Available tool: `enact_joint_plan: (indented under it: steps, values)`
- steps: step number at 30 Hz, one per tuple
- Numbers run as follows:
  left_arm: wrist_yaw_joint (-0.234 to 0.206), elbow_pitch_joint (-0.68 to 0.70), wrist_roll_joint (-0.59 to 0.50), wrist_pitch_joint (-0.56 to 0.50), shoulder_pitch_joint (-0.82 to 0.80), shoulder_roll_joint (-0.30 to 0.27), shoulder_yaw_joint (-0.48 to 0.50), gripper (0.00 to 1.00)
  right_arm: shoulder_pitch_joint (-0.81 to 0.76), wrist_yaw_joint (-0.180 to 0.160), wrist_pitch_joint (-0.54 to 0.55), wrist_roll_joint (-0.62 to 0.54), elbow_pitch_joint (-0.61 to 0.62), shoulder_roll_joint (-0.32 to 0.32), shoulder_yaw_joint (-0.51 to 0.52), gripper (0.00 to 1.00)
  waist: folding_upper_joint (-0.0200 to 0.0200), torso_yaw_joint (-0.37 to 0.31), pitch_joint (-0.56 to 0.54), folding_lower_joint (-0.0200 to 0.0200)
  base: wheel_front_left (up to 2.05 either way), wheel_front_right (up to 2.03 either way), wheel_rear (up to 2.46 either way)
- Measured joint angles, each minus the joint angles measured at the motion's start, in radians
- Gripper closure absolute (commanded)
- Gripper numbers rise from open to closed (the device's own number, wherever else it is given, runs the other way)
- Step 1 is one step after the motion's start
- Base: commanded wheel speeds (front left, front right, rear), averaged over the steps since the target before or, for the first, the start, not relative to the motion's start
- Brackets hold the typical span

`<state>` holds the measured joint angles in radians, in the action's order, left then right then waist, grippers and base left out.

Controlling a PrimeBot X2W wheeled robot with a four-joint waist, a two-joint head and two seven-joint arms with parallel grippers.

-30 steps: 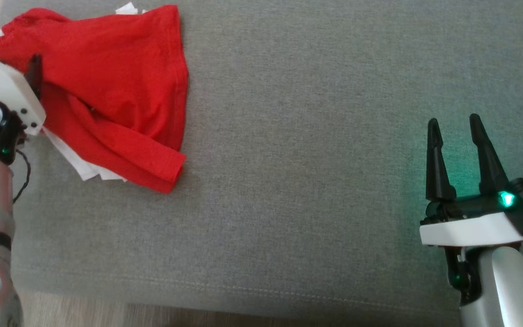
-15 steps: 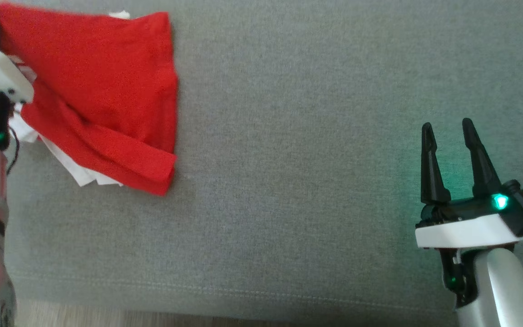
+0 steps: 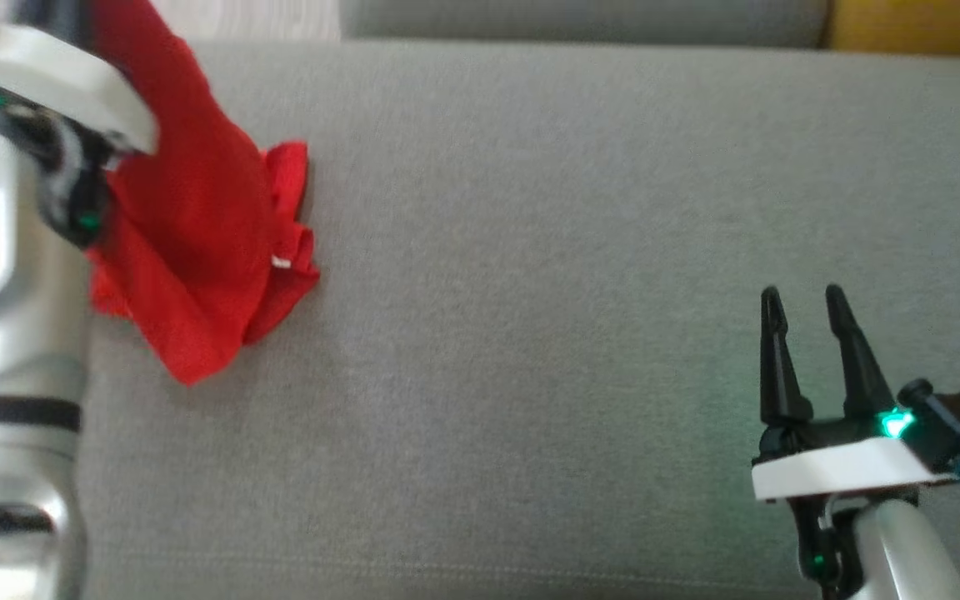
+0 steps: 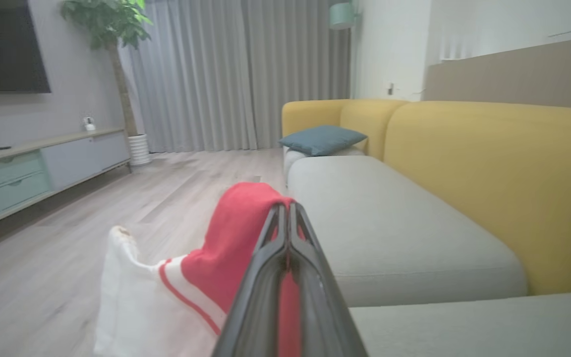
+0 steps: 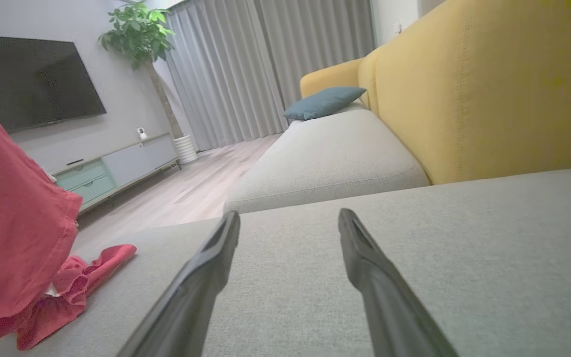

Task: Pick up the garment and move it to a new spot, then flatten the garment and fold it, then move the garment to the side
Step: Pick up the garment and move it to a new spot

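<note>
Garment (image 3: 188, 250) hangs from left hand (image 4: 286, 207), its top cut off.

No text, brand, number or sign can be read in any view. A small white tag (image 3: 280, 263) sits on the red garment (image 3: 197, 233), near its right edge in the head view. It is too small and blurred for any lettering to be made out.
</note>
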<state>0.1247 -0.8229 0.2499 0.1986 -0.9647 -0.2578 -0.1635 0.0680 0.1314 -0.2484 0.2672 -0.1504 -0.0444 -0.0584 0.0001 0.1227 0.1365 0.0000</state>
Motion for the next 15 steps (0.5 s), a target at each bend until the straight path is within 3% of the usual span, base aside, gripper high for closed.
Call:
enact_joint_plan:
  steps: [10,15]
  values:
    - [-0.003,0.341,0.053,-0.151,0.209,0.137,-0.106,1.00,-0.023,0.000,-0.002,0.036,-0.004,0.000,-0.020,0.00,0.0000,-0.101,-0.122,0.0000,0.00,0.00,0.00]
    - [-0.035,0.509,0.087,-0.226,0.251,0.205,-0.181,1.00,-0.040,0.000,-0.002,0.044,0.007,0.000,-0.021,0.00,0.0000,-0.174,-0.147,0.0000,0.00,0.00,0.00]
